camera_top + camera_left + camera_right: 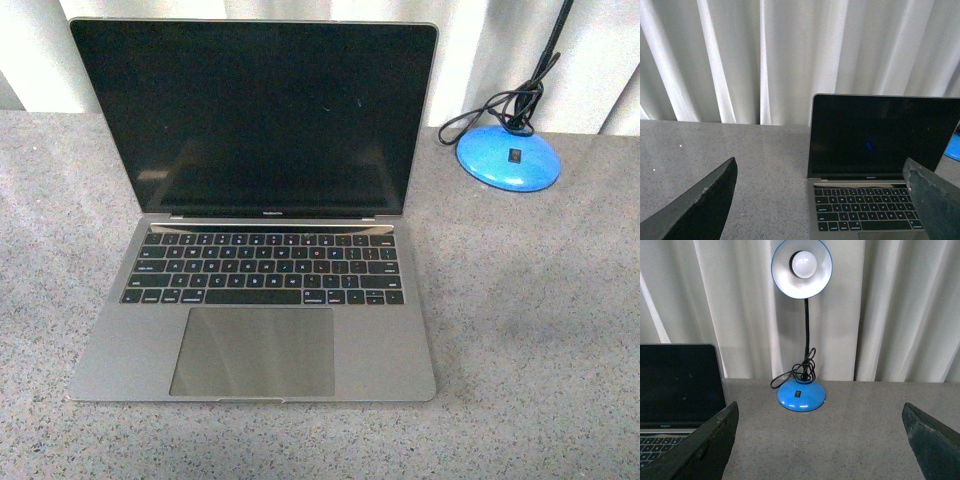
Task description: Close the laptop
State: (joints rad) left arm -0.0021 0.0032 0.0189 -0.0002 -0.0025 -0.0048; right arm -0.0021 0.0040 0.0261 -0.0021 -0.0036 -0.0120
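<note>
Sitting open toward the robot, laptop (255, 210) likely offered its lid's top edge for pushing; both jaws hung spread, empty.

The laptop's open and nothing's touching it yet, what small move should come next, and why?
Probably bring the left gripper up toward the top edge of the laptop. It stands wide open; the left gripper is open, faces it and is clear of it, while the right gripper faces the lamp instead.
</note>
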